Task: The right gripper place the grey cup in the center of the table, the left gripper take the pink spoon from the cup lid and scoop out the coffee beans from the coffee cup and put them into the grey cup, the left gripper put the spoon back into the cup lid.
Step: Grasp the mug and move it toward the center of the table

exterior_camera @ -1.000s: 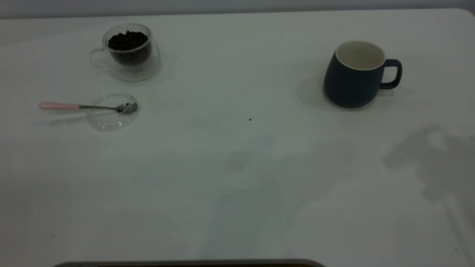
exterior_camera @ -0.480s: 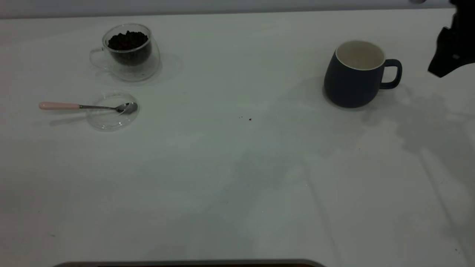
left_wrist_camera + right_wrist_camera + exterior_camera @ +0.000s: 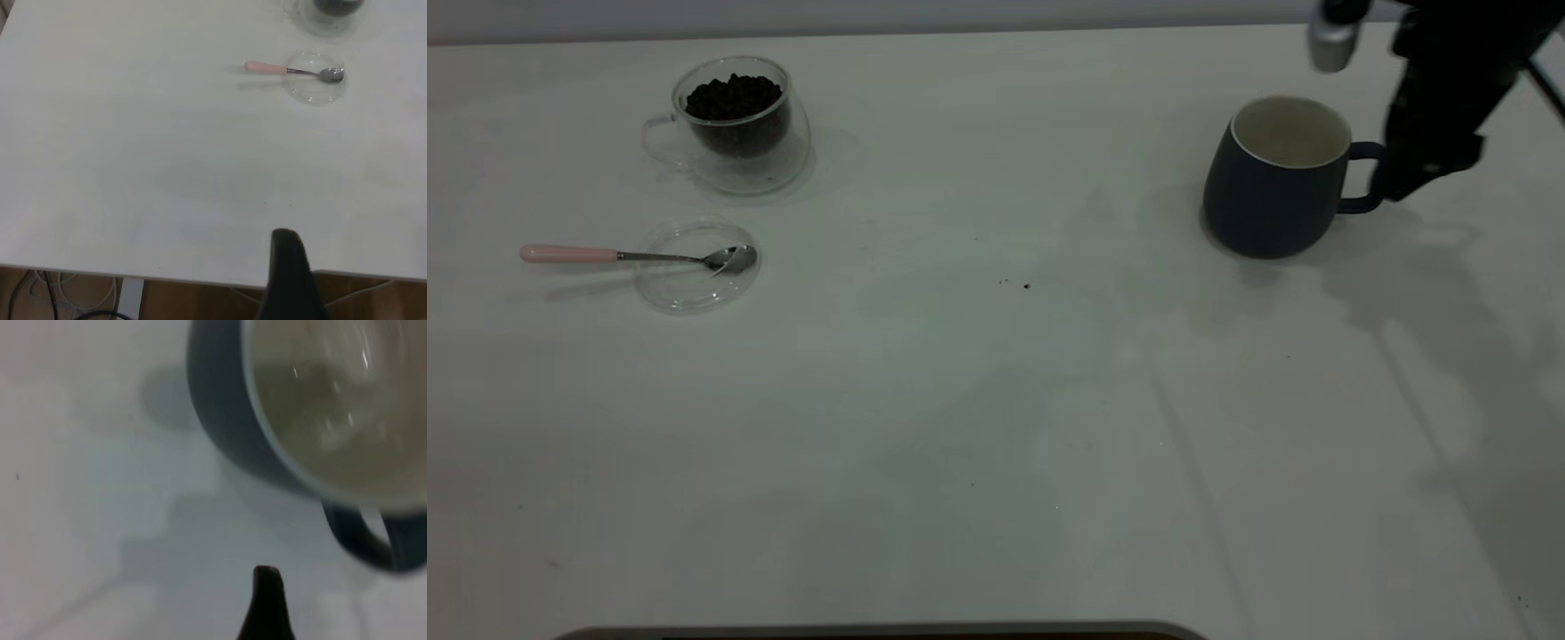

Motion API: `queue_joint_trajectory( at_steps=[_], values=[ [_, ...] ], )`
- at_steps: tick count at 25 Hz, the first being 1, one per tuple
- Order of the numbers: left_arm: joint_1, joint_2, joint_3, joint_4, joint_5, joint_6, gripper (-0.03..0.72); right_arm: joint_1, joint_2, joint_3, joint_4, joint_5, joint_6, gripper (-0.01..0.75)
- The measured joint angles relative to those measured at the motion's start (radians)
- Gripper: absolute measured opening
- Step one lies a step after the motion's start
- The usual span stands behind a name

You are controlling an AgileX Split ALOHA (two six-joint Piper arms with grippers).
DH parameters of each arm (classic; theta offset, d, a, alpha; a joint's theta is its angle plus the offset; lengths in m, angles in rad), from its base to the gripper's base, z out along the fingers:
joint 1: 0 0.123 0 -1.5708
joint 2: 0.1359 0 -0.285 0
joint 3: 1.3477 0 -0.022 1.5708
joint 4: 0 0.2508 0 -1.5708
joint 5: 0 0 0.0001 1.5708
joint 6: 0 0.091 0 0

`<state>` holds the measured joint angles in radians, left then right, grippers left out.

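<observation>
1. The grey cup stands upright on the table, well off to the right side, its off-white inside bare and its loop handle pointing away from the coffee cup.
2. The right gripper hangs just beside the grey cup's handle, on the side away from the coffee cup. In the right wrist view one dark fingertip shows near the handle, apart from it. It has hold of nothing, and I cannot tell how far its fingers are spread.
3. The coffee cup sits far from the grey cup, across the table, with the coffee beans heaped inside it.
4. The cup lid lies flat just in front of the coffee cup, apart from it.
5. The pink spoon rests with its metal bowl on the cup lid, and its pink handle reaches out past the lid's rim, away from the grey cup.
6. The left gripper stays out of the exterior view; its wrist view shows one black finger over the table edge, far from the cup lid. Its opening cannot be told.
</observation>
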<state>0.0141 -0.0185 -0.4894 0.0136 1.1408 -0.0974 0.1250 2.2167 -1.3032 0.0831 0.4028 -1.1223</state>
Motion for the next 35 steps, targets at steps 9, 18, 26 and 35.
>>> queue_joint_trajectory(
  at_steps=[9, 18, 26, 35],
  values=[
    [0.0, 0.0, 0.0, 0.0, 0.0, 0.0, 0.569, 0.073, 0.08, -0.08, 0.004, -0.005, -0.007, 0.636],
    [0.0, 0.0, 0.0, 0.0, 0.0, 0.0, 0.569, 0.206, 0.085, -0.09, 0.148, -0.034, -0.007, 0.624],
    [0.0, 0.0, 0.0, 0.0, 0.0, 0.0, 0.569, 0.335, 0.085, -0.09, 0.34, -0.148, -0.007, 0.606],
    [0.0, 0.0, 0.0, 0.0, 0.0, 0.0, 0.569, 0.34, -0.121, -0.089, 0.39, 0.043, 0.136, 0.6]
  ],
)
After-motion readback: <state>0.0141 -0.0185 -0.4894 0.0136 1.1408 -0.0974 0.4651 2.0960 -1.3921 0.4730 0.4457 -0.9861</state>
